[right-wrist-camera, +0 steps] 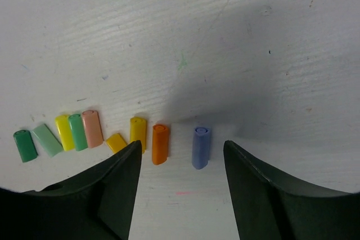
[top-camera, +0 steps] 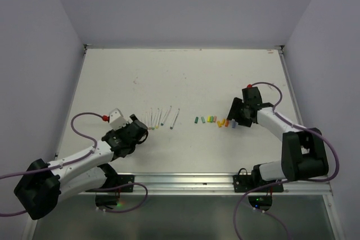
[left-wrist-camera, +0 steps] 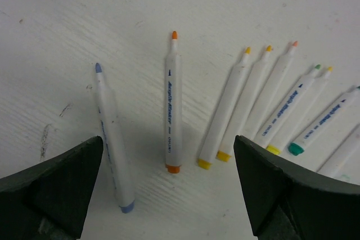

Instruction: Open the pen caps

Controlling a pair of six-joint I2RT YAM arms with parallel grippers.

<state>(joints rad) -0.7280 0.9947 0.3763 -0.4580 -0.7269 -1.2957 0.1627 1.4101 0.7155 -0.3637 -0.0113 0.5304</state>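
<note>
Caps light, hard, slick; pinch across barrel. Blue cap at row's 3 o'clock end. Left gripper, right gripper gaping, empty.

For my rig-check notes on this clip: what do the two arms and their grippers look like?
The left arm and right arm have white links with black joints. A purple cable loops along each, with a small red knob near the wrist. The fingers are dark, broad and wedge-shaped.
</note>
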